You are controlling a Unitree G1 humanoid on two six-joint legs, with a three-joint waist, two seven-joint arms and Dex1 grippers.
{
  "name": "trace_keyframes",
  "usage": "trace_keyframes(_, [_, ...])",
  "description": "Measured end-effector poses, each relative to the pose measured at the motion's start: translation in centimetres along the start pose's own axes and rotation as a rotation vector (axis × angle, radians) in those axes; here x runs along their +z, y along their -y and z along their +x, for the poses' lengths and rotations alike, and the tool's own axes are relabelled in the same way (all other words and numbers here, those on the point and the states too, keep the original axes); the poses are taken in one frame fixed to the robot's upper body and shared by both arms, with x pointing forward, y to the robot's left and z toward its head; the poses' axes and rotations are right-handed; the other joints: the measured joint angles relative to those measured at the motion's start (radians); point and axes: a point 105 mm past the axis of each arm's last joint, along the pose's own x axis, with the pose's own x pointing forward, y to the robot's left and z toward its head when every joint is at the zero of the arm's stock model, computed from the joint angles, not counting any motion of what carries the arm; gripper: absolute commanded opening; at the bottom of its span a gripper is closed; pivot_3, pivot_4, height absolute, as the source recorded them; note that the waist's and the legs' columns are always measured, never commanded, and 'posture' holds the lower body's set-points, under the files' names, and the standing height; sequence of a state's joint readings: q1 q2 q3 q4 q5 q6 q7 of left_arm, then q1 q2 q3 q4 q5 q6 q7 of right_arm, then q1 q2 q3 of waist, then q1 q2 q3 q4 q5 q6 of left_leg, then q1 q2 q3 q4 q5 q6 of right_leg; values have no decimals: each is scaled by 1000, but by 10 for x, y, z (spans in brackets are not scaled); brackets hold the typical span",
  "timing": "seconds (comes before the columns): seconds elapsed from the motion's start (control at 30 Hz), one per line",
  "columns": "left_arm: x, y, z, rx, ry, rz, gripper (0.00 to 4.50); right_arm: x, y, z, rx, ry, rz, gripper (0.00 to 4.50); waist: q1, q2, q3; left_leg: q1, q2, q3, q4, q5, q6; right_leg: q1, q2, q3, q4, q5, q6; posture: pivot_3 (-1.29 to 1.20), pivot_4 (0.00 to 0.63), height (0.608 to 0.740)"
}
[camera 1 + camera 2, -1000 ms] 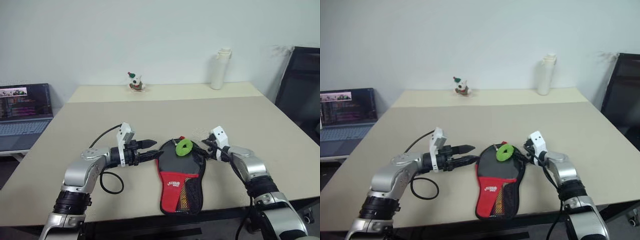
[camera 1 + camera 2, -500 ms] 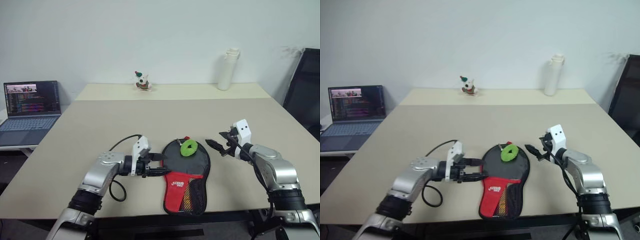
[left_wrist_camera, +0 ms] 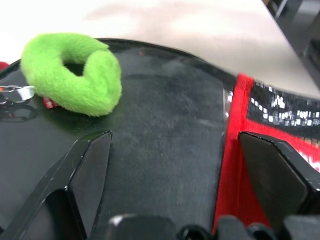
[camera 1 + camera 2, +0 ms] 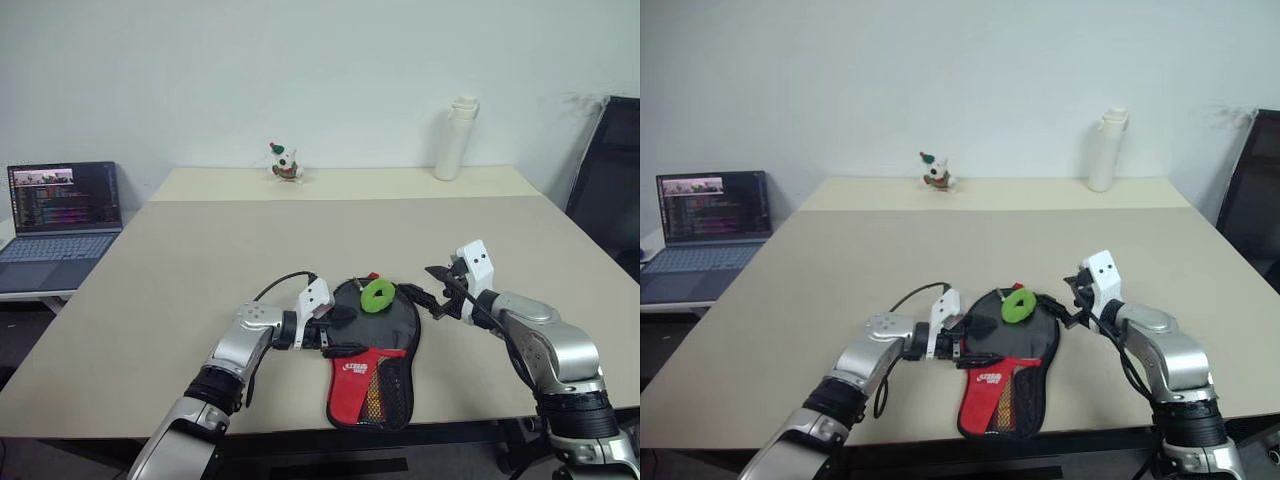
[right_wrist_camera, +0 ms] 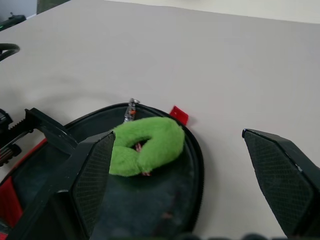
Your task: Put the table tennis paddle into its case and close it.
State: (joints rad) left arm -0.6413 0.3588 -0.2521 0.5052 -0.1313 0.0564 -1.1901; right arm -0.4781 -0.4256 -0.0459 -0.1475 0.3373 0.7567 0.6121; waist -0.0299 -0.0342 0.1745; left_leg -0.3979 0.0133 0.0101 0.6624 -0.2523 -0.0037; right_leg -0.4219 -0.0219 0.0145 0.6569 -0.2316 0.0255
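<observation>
The case (image 4: 388, 322) lies flat near the table's front edge, its round black end away from me and its red mesh panel (image 4: 368, 385) towards me. A fuzzy green ring (image 4: 377, 295) rests on the black end by the zip pull (image 3: 15, 92). The table tennis paddle is hidden. My left gripper (image 4: 342, 332) is open at the case's left edge, its fingers (image 3: 85, 175) spread low over the black fabric (image 3: 165, 125). To the right of the case, my right gripper (image 4: 418, 283) hangs open above the table, holding nothing.
An open laptop (image 4: 62, 215) stands off the table's left side. A small toy figure (image 4: 284, 162) and a white bottle (image 4: 455, 138) stand at the far edge of the table (image 4: 300, 230). A black chair (image 4: 610, 170) is at the right.
The view has shifted. My left gripper has moved right and down onto the case's left edge, with its jaws wider. My right gripper has lifted back from the case's right edge.
</observation>
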Motion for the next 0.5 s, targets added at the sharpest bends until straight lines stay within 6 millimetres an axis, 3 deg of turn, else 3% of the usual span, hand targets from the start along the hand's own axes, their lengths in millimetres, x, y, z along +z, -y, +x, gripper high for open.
trace_keyframes(0.3, [-6,1,-1,9,5,26,4481,1,-11,31,42,-10,-22,4500,-1,0,-1,2,0,0,0,0,0,1,1,0,0,0,0,0,150,740])
trace_keyframes(0.5, [-6,1,-1,10,10,32,4481,-7,-39,44,167,-40,-120,4500,0,0,-1,1,0,0,0,0,0,1,0,0,0,0,0,0,150,740])
